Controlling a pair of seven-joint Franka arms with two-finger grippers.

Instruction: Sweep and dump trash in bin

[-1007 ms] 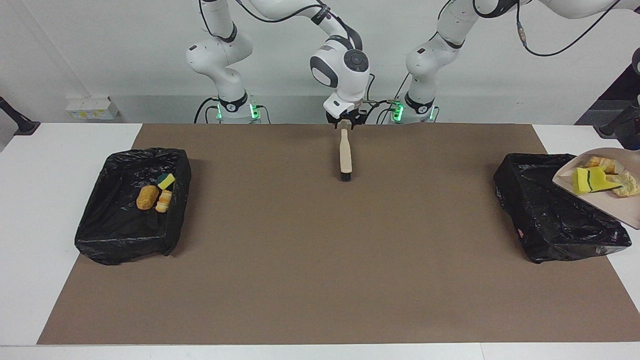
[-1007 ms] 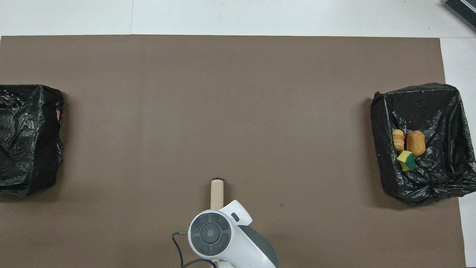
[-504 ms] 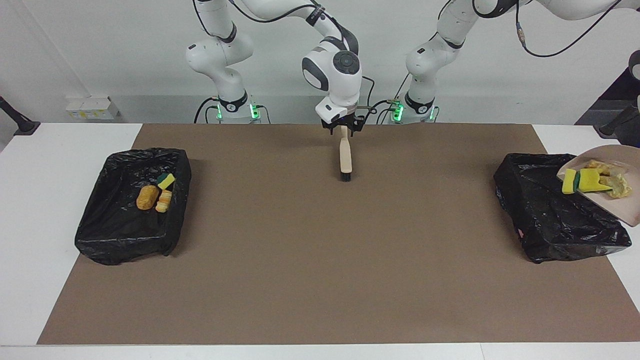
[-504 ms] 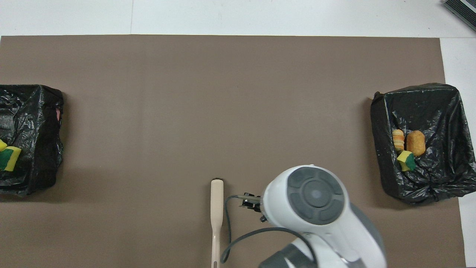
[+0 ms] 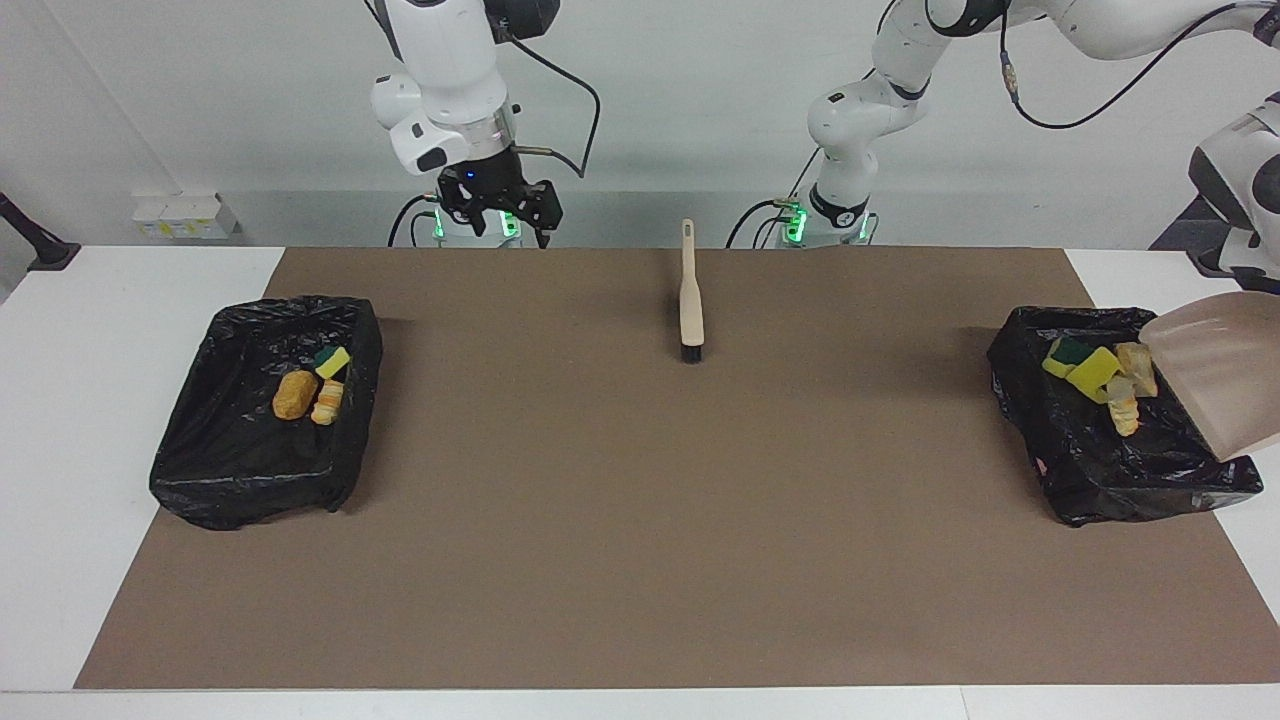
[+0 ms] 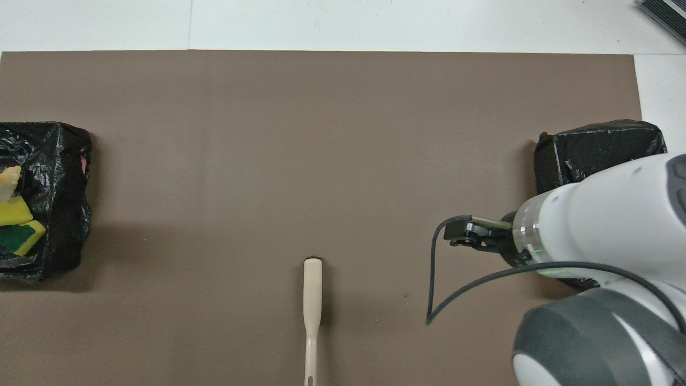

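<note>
The trash (image 5: 1092, 372), yellow-green sponge pieces and tan bread lumps, lies in the black-lined bin (image 5: 1075, 455) at the left arm's end; in the overhead view the same trash (image 6: 13, 212) shows in that bin (image 6: 59, 161). A beige dustpan (image 5: 1215, 375) hangs steeply tilted over this bin, empty, under the left arm's hand; the left gripper itself is past the picture's edge. My right gripper (image 5: 497, 215) is open and empty, raised over the mat's edge by its own base.
A beige brush (image 5: 689, 300) lies alone on the brown mat (image 5: 640, 520) midway between the bases, also as brush (image 6: 312, 300). A second black-lined bin (image 5: 215, 450) at the right arm's end holds two bread lumps (image 5: 293, 393) and a sponge scrap.
The right gripper opened, let go of the brush and swung back up toward its base. The left arm tipped the dustpan and the trash slid off it into the bin.
</note>
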